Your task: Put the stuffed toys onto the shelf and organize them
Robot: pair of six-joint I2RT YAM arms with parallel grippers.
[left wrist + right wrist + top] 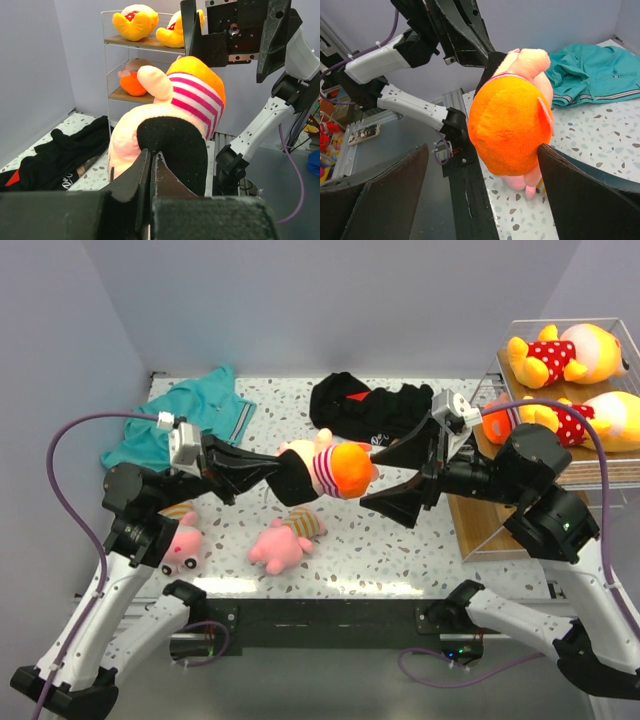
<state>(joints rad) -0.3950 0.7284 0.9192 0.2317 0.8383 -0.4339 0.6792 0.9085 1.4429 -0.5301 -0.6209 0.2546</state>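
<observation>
While the left fingers (150, 167) clench its black hair, the soft, light pink-striped plush doll (325, 472) hangs over the bench (400, 550); the spread right fingers (395, 508) at three o'clock should squeeze its orange body.

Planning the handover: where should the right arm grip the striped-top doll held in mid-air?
The orange lower body, approached end-on from the right. The left gripper pinches the doll's black head, leaving the rounded orange end free, and it sits between the right gripper's open fingers; closing across its width looks safest.
</observation>
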